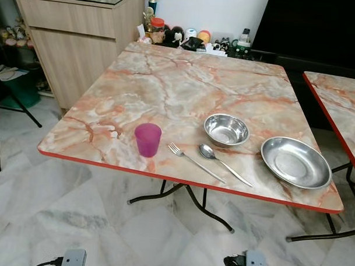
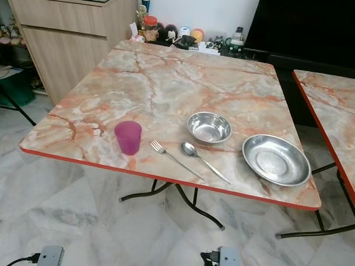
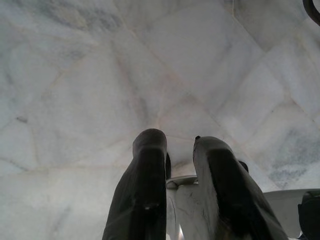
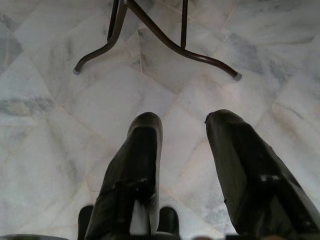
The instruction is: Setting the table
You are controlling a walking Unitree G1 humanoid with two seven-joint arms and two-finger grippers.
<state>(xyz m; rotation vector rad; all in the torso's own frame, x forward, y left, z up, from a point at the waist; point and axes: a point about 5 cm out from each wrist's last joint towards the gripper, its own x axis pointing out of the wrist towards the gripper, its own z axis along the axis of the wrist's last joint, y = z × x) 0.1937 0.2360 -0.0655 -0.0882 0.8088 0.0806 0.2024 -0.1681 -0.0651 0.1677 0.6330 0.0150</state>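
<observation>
We stand back from the table (image 1: pixel 167 80), left hand (image 3: pixel 180 145) and right hand (image 4: pixel 182 125) hanging over the floor, both spread and empty. Taking the bowl (image 1: pixel 226 129) as our mark, the plate (image 1: pixel 295 162) sits just to its right, the spoon (image 1: pixel 223 162) and fork (image 1: pixel 194 161) lie just in front, and the pink cup (image 1: pixel 147 139) stands further left. We judge the setting still to be done.

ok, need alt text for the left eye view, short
A marble-patterned table with a red edge holds, near its front, a purple cup, a fork, a spoon, a small steel bowl and a wider steel dish. Wooden cabinet behind, white marble floor below.
</observation>
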